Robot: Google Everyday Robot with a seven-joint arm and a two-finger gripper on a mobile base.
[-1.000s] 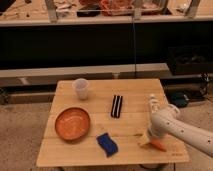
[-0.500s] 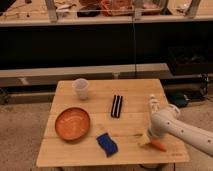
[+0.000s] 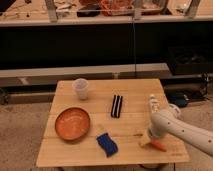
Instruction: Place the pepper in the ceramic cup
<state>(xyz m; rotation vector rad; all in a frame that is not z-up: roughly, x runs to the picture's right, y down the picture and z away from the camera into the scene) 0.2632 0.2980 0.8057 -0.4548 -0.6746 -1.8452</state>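
- Gripper (image 3: 148,138) is seen low over the table's (image 3: 131,91) near corner; its grip cannot be told.
- Pepper (image 3: 158,146) is seen just beside it.
- Cup (image 3: 80,88) is placed well apart from it.

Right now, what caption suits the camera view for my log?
Gripper at the pepper on the table's front right, ceramic cup standing at back left.

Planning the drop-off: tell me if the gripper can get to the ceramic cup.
Probably yes. The gripper is low at the near right by the pepper; the ceramic cup stands far left, only a low black object between.
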